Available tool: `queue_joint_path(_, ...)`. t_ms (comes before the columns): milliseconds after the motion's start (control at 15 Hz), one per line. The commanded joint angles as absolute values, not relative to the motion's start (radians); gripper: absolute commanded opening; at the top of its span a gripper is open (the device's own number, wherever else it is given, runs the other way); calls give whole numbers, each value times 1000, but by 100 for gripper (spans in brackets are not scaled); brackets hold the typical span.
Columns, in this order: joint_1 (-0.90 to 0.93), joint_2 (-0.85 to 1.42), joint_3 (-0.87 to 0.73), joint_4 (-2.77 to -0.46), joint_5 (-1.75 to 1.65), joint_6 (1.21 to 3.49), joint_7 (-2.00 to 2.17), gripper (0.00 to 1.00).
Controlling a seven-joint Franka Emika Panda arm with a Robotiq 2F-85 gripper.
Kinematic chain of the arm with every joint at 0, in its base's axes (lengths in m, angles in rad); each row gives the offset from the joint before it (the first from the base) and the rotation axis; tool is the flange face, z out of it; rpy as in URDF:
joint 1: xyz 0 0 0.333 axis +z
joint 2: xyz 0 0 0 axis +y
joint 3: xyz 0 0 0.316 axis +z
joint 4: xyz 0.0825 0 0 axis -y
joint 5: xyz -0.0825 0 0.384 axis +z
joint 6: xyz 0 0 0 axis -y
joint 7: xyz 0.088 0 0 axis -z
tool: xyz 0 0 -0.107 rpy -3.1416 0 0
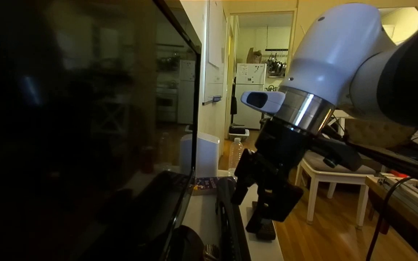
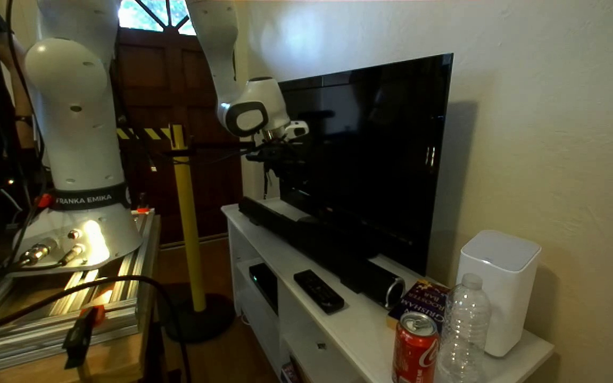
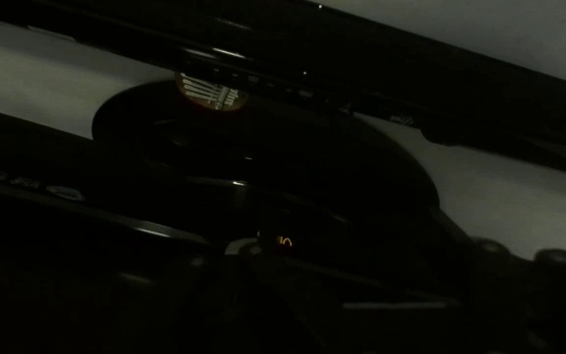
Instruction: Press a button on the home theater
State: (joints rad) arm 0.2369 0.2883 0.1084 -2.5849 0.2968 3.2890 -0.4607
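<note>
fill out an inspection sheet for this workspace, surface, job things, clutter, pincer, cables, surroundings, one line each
Surface: white stand, with a black box stored beneath its top.
Job's things: home theater, lying lengthwise in front of the television; its buttons cannot be made out for sure.
Clutter: remote, red soda can, clear plastic bottle, book, white tower-shaped box.
Pincer: open, above the stand, nothing seen in its grip.
Cables: dark cable, arching past the arm's base.
Surroundings: yellow post, wooden door, fridge, white chair.
</note>
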Motion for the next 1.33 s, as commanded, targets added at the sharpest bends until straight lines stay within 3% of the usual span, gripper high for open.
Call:
queue_joint_path(0, 298, 418, 43, -2527, 270, 3411, -400, 43)
queue_joint_path(333, 392, 531, -87, -2467, 169, 3452, -256, 8)
queue_joint_path(467, 411, 558, -100, -2446, 165, 3438, -237, 0)
queue_joint_path(1267, 418, 622, -123, -2418, 133, 3388, -177, 0)
